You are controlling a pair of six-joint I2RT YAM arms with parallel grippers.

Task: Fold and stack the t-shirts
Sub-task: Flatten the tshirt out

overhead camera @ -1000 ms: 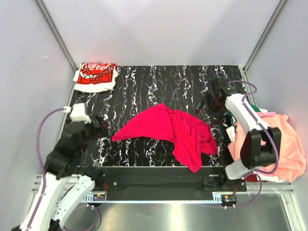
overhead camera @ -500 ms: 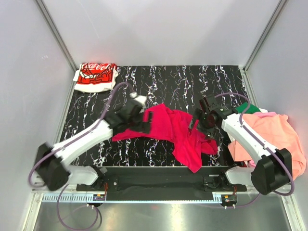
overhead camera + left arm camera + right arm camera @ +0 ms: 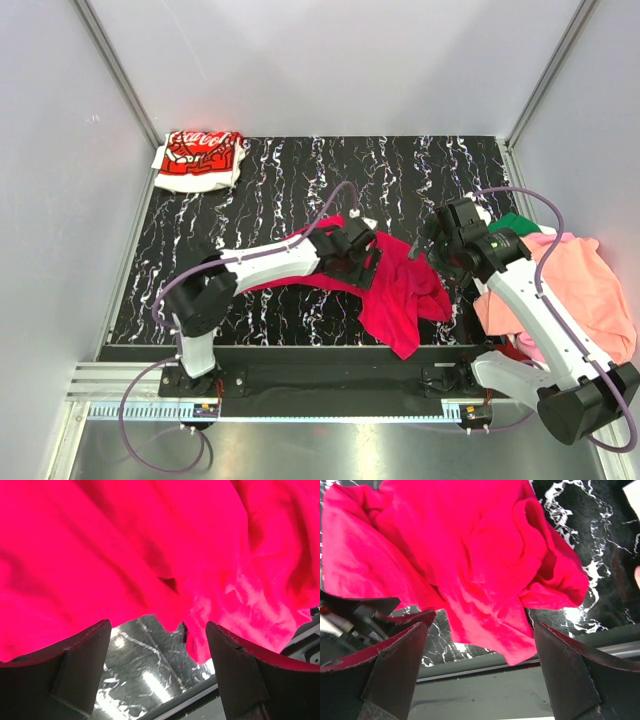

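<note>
Black marbled tabletop [image 3: 300, 170] fills the booth between pale walls. Crumpled near its middle, toward the near edge, lies the crimson tee [image 3: 395, 285], bunched and creased, its left part running under the left arm. The left gripper [image 3: 358, 255] hovers over the tee's upper middle, and the right gripper [image 3: 447, 240] is just off its right edge. On both wrist cameras the fingers [image 3: 75, 665] are spread wide with nothing between them; crimson cloth lies beyond the tips, unpinched. A white tee [image 3: 200, 160] with red print sits folded at the far left corner. A salmon tee [image 3: 590, 290] and a green one [image 3: 515, 222] wait heaped at the right edge.

To my eye, the step in hand is spreading the crimson tee flat before any fold. Doing it well means each arm taking 1 layer at an edge, a shoulder or hem corner rather than a thick bunch. The 2 grips then draw apart until the creases pull out. Grabbing the middle would only lift a wad.
</note>
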